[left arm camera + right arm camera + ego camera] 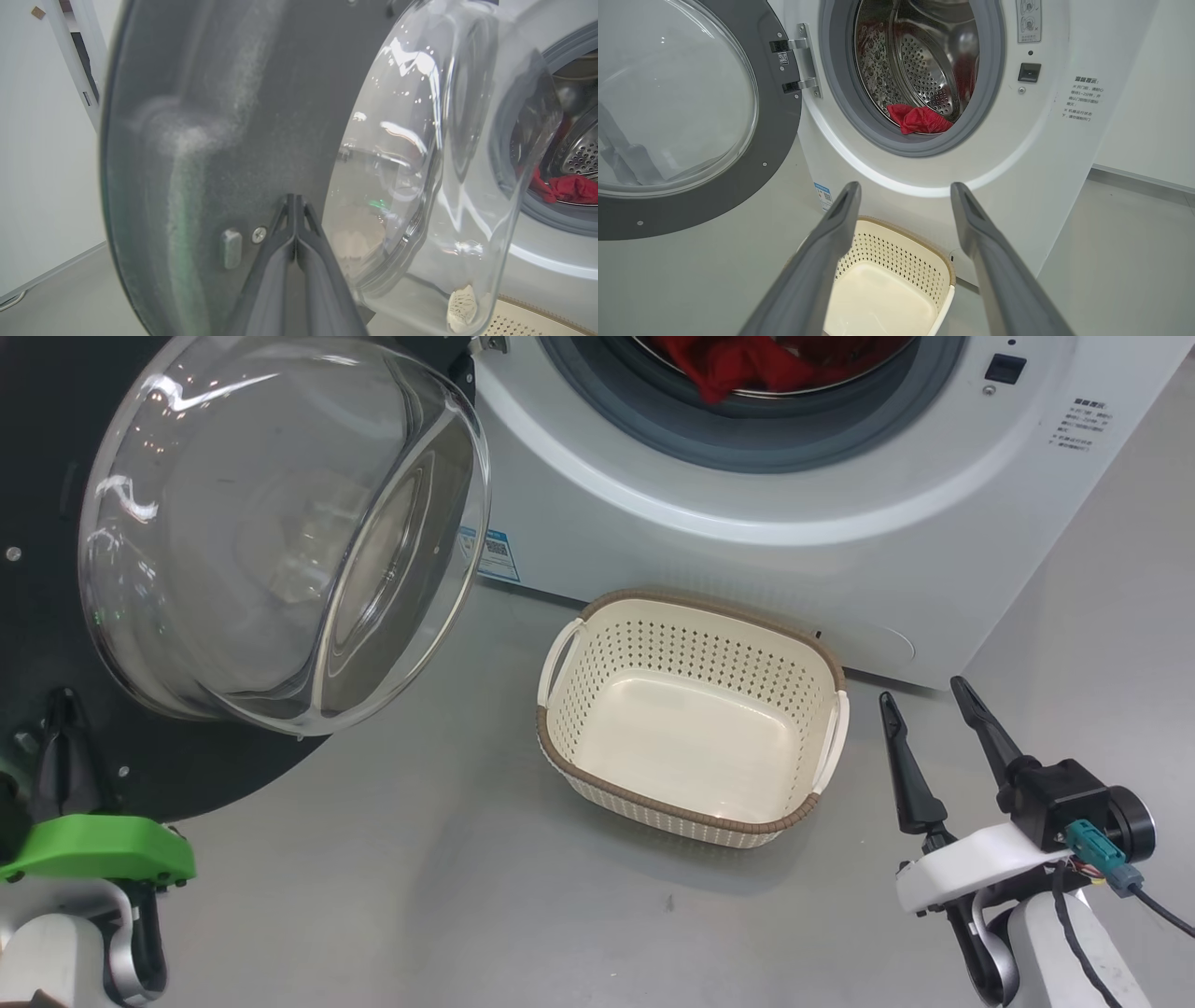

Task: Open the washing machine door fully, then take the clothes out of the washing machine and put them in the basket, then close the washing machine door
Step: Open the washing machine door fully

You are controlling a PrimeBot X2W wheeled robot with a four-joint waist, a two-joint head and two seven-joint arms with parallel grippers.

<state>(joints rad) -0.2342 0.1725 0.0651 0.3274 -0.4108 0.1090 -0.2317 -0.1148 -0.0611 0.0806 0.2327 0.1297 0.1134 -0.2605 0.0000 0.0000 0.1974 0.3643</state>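
Head view: the washing machine door (280,532) stands open at the upper left of the frame, with its clear glass bowl bulging toward the camera. At the lower left, the left gripper (63,723) has its two dark fingers pressed together and nothing between them. In the left wrist view their tips lie at the dark inner face of the door, just beside a small screw (258,234); I cannot tell if they push on it. At the lower right, the right gripper (922,695) has its fingers wide apart and holds nothing, just right of the basket (709,609). The basket stands empty on the floor at the centre of the frame, in front of the washing machine (747,551). The clothes (747,364), bright red, lie inside the drum mouth at the top edge of the frame.
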